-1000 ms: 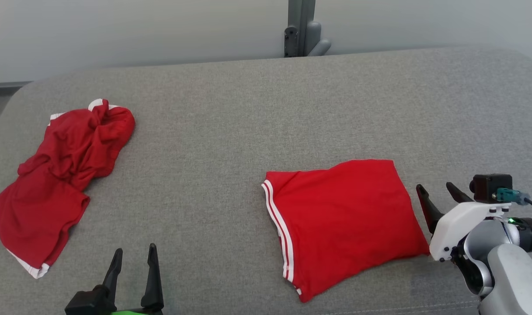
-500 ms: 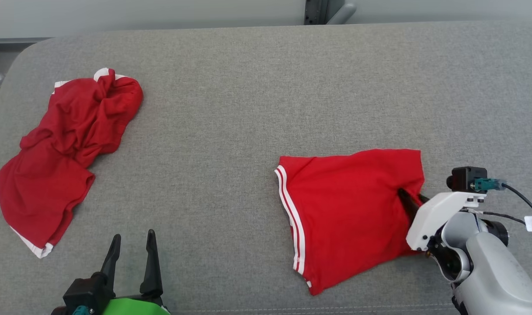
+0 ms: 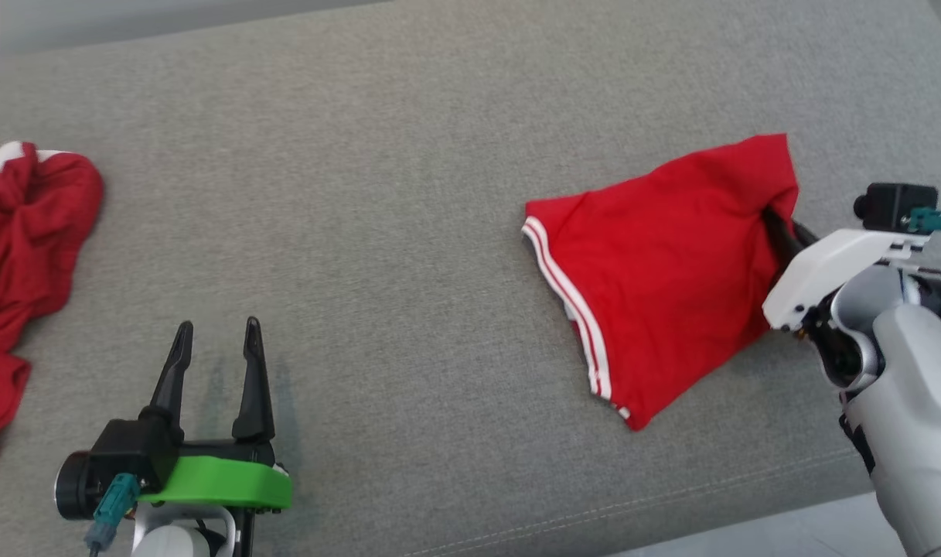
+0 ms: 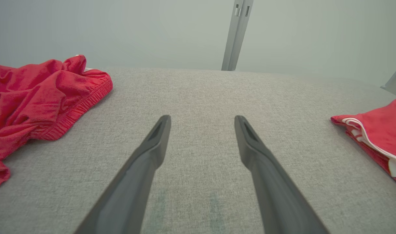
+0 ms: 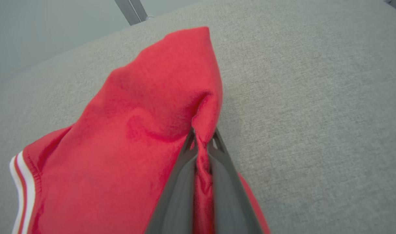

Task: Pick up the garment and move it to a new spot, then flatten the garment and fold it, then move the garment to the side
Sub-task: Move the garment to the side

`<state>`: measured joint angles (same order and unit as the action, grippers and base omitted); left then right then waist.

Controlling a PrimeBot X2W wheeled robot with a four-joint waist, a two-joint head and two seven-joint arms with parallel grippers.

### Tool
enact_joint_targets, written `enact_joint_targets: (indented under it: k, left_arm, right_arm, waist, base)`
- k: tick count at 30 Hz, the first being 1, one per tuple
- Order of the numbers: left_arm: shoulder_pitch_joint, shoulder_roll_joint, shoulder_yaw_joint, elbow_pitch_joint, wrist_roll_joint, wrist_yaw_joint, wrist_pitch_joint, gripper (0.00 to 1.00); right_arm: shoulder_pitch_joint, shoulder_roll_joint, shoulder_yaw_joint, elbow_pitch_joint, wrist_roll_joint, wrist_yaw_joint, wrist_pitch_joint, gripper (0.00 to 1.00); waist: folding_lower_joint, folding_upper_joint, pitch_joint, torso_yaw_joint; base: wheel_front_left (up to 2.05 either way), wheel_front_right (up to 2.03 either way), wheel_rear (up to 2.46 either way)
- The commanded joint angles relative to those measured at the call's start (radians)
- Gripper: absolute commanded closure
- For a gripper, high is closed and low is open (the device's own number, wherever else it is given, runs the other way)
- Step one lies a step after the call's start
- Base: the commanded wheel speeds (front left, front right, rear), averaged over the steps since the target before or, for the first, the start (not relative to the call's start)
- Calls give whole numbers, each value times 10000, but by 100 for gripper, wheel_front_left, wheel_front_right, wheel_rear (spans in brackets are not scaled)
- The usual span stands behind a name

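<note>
Grey fabric bench, bearing one folded red garment: soft, light, limp, we judge; best held by its edge. Right jaws clamped on that edge, cloth between them; left jaws wide, empty.

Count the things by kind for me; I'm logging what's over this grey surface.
Garments: 2 (folded garment, crumpled garment)
Grippers: 2 (left gripper, right gripper)
Total: 4
</note>
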<state>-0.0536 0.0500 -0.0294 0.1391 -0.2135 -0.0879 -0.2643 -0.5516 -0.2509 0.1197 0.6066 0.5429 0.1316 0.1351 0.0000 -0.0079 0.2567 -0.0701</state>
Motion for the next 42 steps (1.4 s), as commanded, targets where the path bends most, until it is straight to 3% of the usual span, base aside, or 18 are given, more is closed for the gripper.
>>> enact_joint_targets:
  k: [1,9,20,26,27,28,36,42]
  left_arm:
    - [-306,57,61,-44,118,-76,4,0]
    - [-961,714,506,-298,618,-243,3,0]
    - [-437,733,851,-827,830,-292,10,0]
    - [-198,605,884,-1022,846,-325,10,0]
    - [-195,576,895,-1045,849,-329,10,0]
    - [-178,539,900,-1054,855,-332,10,0]
    - [-134,346,1027,-1022,828,-343,7,0]
    - [-17,129,961,-817,619,-347,4,0]
  right_arm:
    - [-354,-113,-95,154,-34,-18,-187,100]
    - [-2502,-796,-837,1861,-457,-18,-1451,100]
    - [-4618,-2432,-2363,4496,-1882,-18,-2631,100]
    - [-5344,-2973,-2946,5608,-2970,-18,-3131,100]
    - [-5417,-3090,-3053,5775,-3218,-18,-3264,59]
    - [-5471,-3135,-3173,5940,-3462,-18,-3371,0]
    - [-5234,-3125,-3981,5881,-5136,-18,-3959,0]
    - [-4022,-2455,-4672,3643,-6058,-18,-3998,0]
  waist:
    - [0,79,1285,-1268]
    - [0,79,2660,-1864]
    - [0,79,3038,-846]
    - [0,79,3027,-522]
    - [0,79,3026,-506]
    - [0,79,3006,-499]
    - [0,79,2399,-689]
    - [0,79,1290,-704]
  base:
    - [0,0,0]
    - [0,0,0]
    - [0,0,0]
    - [0,0,0]
    - [0,0,0]
    - [0,0,0]
    - [0,0,0]
    - [0,0,0]
